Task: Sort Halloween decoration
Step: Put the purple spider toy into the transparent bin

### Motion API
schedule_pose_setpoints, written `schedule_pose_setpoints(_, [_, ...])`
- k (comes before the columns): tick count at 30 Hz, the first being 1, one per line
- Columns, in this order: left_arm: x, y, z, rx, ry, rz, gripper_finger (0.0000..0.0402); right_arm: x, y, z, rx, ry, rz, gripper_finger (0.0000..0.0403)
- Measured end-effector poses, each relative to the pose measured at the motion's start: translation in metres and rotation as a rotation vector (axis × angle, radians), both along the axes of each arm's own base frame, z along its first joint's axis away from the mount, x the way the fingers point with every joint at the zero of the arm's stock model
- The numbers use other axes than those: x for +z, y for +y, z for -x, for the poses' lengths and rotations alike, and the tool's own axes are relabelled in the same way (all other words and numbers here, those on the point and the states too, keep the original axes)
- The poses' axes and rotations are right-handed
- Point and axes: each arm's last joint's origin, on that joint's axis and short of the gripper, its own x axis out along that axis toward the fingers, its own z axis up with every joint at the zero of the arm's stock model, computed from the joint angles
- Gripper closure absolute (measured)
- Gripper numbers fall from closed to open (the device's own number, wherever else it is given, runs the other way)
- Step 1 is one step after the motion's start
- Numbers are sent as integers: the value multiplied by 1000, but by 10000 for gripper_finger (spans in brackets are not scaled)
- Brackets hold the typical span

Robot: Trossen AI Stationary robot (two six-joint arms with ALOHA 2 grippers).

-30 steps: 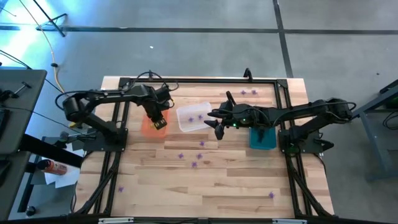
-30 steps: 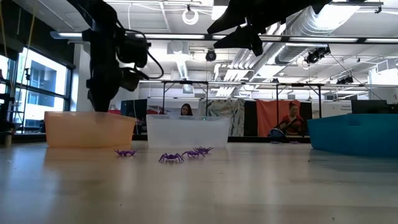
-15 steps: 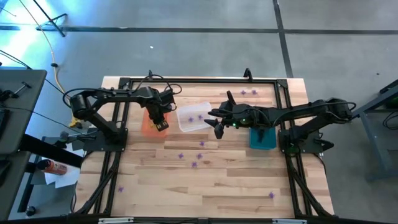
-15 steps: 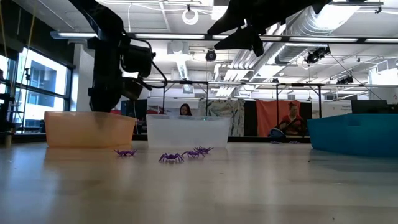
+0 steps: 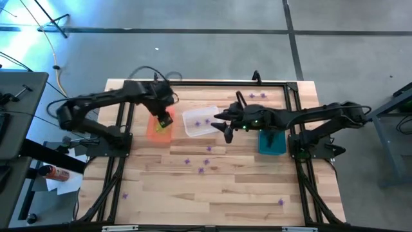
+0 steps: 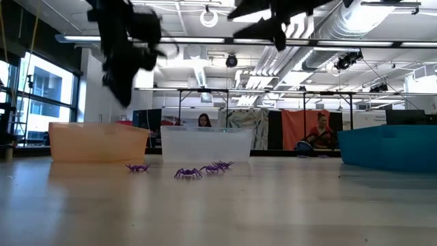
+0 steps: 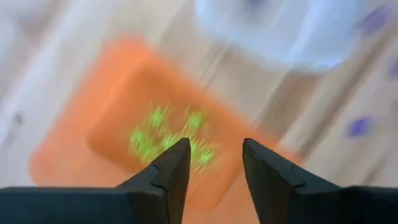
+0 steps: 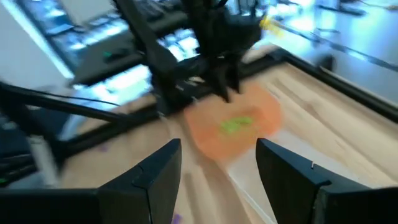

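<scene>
1. The left gripper hung above the shallow orange plastic bin, fingers parted, holding nothing.
2. The right gripper waited open and empty by the clear plastic bin.
3. Yellow-green spidery trinkets lay in the orange bin; purple spidery trinkets lay loose on the wooden table.
4. Judged step: a drop-off finished; the next pick calls for a purple one.

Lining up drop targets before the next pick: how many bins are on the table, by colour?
Orange bin: 1
Clear bin: 1
Teal bin: 1
Total: 3
</scene>
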Motion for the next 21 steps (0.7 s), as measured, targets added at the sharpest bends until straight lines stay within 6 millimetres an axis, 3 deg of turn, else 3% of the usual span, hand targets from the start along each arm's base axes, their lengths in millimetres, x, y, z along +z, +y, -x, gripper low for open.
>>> schedule_pose_setpoints(6, [83,-20,9,-65,-569,-157,253,39,0,5,138,-104,57,201])
schedule_pose_setpoints(11, [130,-47,21,-189,-942,-296,257,61,2,7,155,-167,111,201])
schedule_pose_setpoints(16, [146,-67,19,-239,-1082,-347,266,66,2,6,157,-180,105,201])
schedule_pose_setpoints(21, [127,-81,-3,-238,-1119,-322,270,65,2,6,156,-171,87,201])
